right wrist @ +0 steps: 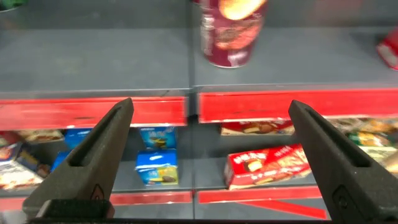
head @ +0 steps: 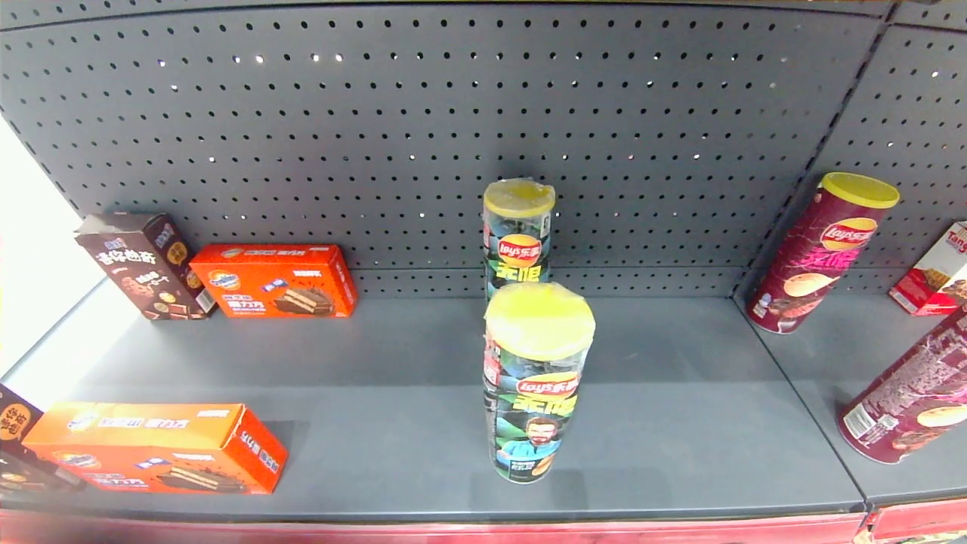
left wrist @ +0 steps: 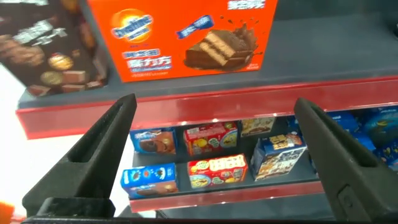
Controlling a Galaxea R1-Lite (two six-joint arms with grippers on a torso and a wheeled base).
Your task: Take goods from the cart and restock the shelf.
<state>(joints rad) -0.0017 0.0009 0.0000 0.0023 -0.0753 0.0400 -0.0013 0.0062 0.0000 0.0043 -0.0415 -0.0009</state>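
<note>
On the grey shelf (head: 378,378) two yellow-lidded chip cans stand upright in the middle, one at the front (head: 534,385) and one behind it (head: 517,238). My left gripper (left wrist: 214,104) is open and holds nothing. It sits below and in front of the shelf's red edge, facing an orange wafer box (left wrist: 180,37) and a brown box (left wrist: 53,53). My right gripper (right wrist: 211,107) is also open with nothing in it. It faces the red shelf edge (right wrist: 280,106) under a maroon can (right wrist: 230,31).
An orange box (head: 276,279) and a brown box (head: 143,264) stand at the back left, another orange box (head: 159,447) at the front left. Two maroon cans (head: 820,253) (head: 906,400) and a red-white box (head: 937,272) fill the right bay. The lower shelf holds several small boxes (left wrist: 214,165).
</note>
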